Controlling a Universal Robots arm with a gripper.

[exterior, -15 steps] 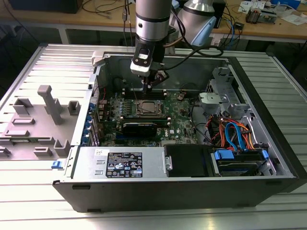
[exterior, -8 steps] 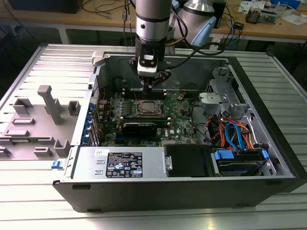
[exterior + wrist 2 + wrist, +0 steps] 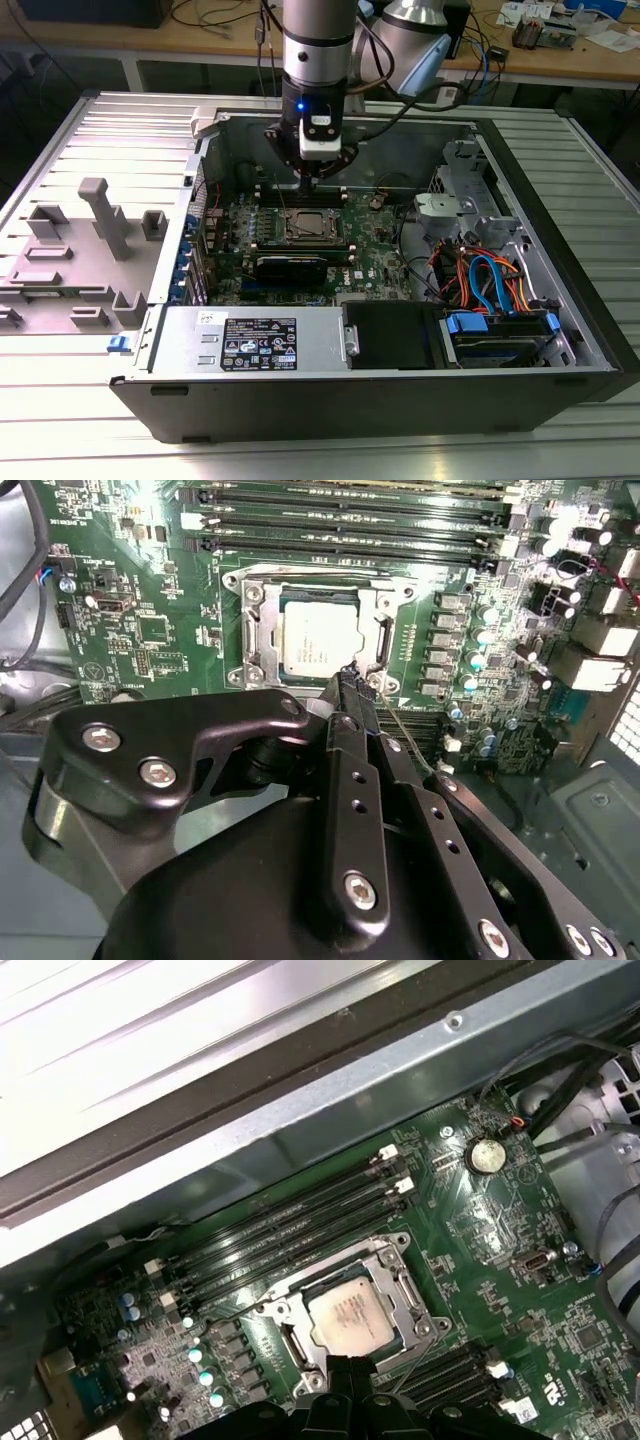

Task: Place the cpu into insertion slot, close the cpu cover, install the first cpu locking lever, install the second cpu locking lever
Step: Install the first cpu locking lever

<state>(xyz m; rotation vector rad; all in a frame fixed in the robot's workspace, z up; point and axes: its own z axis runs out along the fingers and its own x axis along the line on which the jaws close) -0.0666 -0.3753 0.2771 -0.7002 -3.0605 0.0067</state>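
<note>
Clutter ringed the work: four long black memory slots (image 3: 290, 1230) ran just beside the square dark silver-rimmed insertion slot (image 3: 240, 675); one round coin cell (image 3: 487, 1155) lay well apart. One flat silver-grey square cpu (image 3: 318, 640) sat in that slot, the thin silvery windowed cpu cover (image 3: 372, 630) down around it. We saw the arm (image 3: 318, 40) upright inside the open black computer case (image 3: 400, 400) on the ribbed metal table (image 3: 60, 440), its black pincer (image 3: 346, 680) clenched at the slot's edge.
</note>
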